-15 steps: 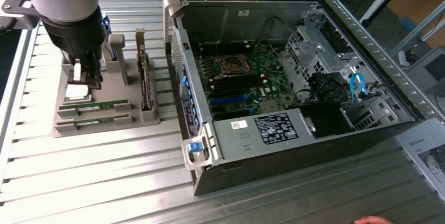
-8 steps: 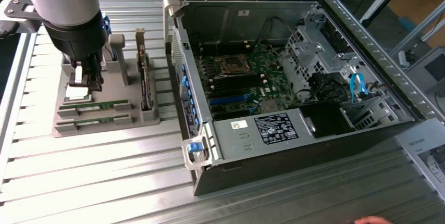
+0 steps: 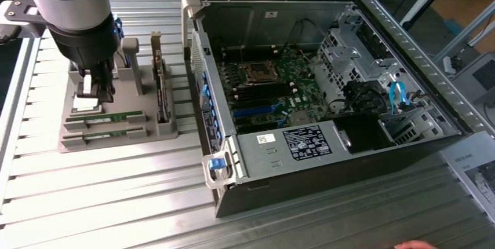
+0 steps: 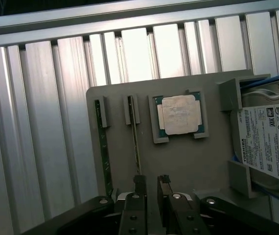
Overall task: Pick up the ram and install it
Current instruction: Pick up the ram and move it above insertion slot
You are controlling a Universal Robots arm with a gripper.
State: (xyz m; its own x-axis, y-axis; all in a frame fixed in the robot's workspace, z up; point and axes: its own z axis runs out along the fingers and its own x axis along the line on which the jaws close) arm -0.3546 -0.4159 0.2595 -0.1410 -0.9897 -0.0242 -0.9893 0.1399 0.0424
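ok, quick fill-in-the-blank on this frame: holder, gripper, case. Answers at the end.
1. The grey holder carries ___ ram sticks.
2. The gripper hangs over the holder with its jaws ___.
3. The processor sits between the ram sticks and the ___.
4. The computer case lies at the exterior view's ___ of the holder.
Missing words: two; open; hard drive; right.
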